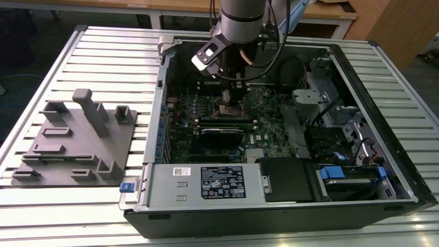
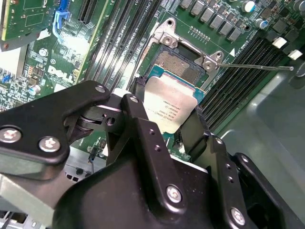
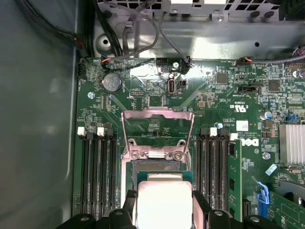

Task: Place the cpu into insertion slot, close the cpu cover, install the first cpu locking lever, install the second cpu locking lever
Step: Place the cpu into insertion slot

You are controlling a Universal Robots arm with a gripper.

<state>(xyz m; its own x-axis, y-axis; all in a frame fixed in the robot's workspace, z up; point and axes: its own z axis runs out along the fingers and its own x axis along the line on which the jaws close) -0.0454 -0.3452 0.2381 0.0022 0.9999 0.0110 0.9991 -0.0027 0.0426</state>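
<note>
My gripper [image 2: 167, 114] is shut on the cpu [image 2: 170, 106], a small square chip with a silvery top, its black fingers [image 2: 135, 102] pressing two opposite edges. The cpu [image 3: 164, 202] hangs over the near part of the insertion slot [image 3: 157, 167]; the slot's dark centre [image 2: 183, 64] shows beyond the chip. I cannot tell whether chip and slot touch. The cpu cover [image 3: 157, 114], a thin metal frame, stands swung open behind the slot. A thin locking lever [image 2: 259, 67] sticks out sideways from the slot. In the exterior view the gripper [image 1: 235, 82] reaches down into the open computer case above the green circuit board [image 1: 268, 128].
Long black memory slots [image 3: 95, 171] flank the insertion slot on both sides. Cables [image 3: 138, 33] run along the case wall. A grey fixture plate [image 1: 75, 139] lies on the slatted table at the exterior view's left. The power supply box [image 1: 205, 182] and drive bays [image 1: 350, 175] fill the case's near side.
</note>
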